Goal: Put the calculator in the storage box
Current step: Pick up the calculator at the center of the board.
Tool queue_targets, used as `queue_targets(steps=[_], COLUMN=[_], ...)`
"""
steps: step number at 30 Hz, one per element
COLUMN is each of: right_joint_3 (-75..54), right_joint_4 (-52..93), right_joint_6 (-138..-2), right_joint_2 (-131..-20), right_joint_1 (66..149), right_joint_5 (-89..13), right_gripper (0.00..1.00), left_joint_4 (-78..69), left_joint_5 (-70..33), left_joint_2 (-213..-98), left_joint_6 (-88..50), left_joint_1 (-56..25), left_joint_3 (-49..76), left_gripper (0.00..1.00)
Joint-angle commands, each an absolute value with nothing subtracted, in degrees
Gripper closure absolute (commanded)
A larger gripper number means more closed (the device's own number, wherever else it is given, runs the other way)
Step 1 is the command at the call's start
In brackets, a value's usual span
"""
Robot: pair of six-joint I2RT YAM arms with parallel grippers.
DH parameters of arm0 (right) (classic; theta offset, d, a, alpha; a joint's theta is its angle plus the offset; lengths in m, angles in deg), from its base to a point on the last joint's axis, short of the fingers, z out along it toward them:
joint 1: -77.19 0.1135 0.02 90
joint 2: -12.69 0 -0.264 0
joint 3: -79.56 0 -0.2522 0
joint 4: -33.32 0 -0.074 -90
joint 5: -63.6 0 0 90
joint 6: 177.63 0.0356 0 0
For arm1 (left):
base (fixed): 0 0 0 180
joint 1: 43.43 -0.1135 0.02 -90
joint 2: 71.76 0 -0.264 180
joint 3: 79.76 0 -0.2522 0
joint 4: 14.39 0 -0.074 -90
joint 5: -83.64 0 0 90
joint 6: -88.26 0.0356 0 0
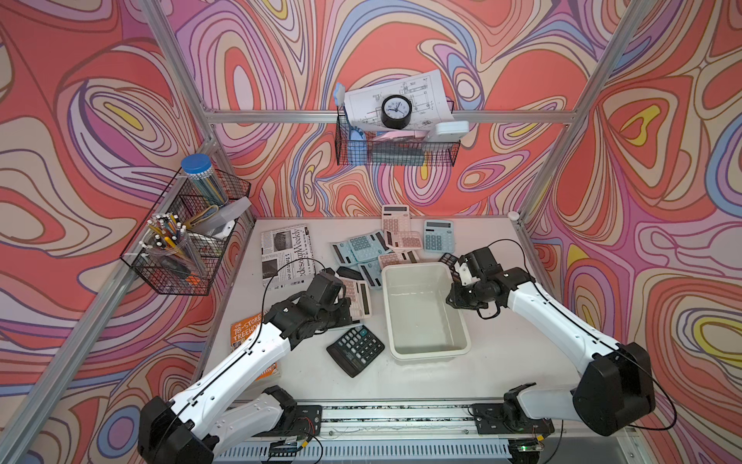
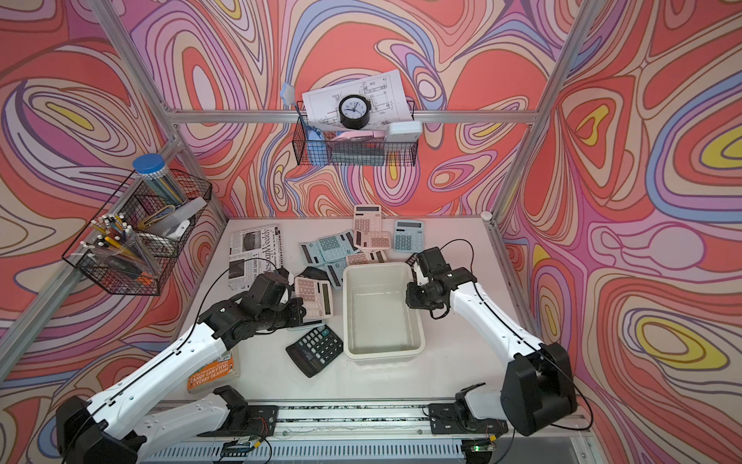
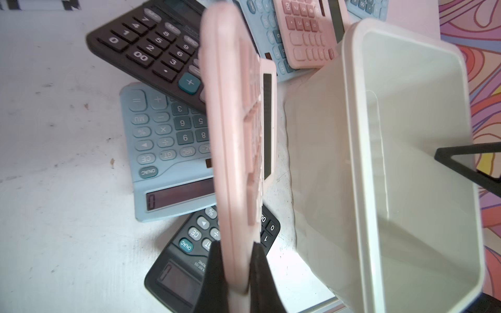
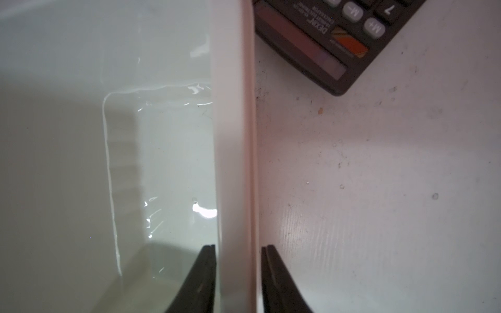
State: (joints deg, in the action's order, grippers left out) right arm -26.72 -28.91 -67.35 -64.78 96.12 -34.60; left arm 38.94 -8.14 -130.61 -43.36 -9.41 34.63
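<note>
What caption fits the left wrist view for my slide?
Left gripper shut on a pink calculator, held on edge beside the storage box; a blue calculator and black calculators lie behind.

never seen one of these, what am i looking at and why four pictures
Two robot arms stand at a white table. Two pictures look down on everything from above; the other two come from a camera on each arm's wrist. Pink, blue and black calculators lie scattered beside an empty cream storage box. The left gripper pinches a pink calculator by one end, beside the box. The right gripper straddles the box's rim, jaws slightly open, gripping nothing.
</note>
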Motion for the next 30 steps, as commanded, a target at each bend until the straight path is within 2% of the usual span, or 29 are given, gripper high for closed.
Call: queue_targets(steps=[1,7,12,20,26,30], right_joint_3=[-25.45,-24.05,-23.39,-26.43,-29.69,-31.58], right_joint_4=[-30.63,-30.06,-28.10,-16.74,-6.29,-1.64], right_joint_6=[-66.73,-66.49,-67.15,-65.32,-59.97,-57.26], right_joint_2=[-61.93,-56.61,-53.14,-48.95,-49.29,-50.36], right_joint_1=[96.48,96.46,96.46,96.52,96.43,96.47], right_joint_5=[-33.09,-35.62,-40.14,-60.03,-70.98,-74.34], right_gripper=[0.54,0.24,0.12,0.11,0.18,0.23], left_joint_4=[43.69,43.73,42.71,39.92,31.15,23.62], left_joint_5=[-5.29,-11.03,-15.24,-22.80,-30.41,-35.32], left_joint_2=[-127.74,-123.42,-119.06,-115.64,-114.91,-115.60], left_joint_6=[-41.65,-41.89,-43.43,-44.91,-49.05,-52.64], left_joint_1=[-9.89,-9.94,-9.94,-9.92,-9.92,-9.94], left_joint_3=[32.43,31.66,31.33,30.63,34.15,37.14], left_gripper=[1.00,1.00,1.00,1.00,1.00,1.00])
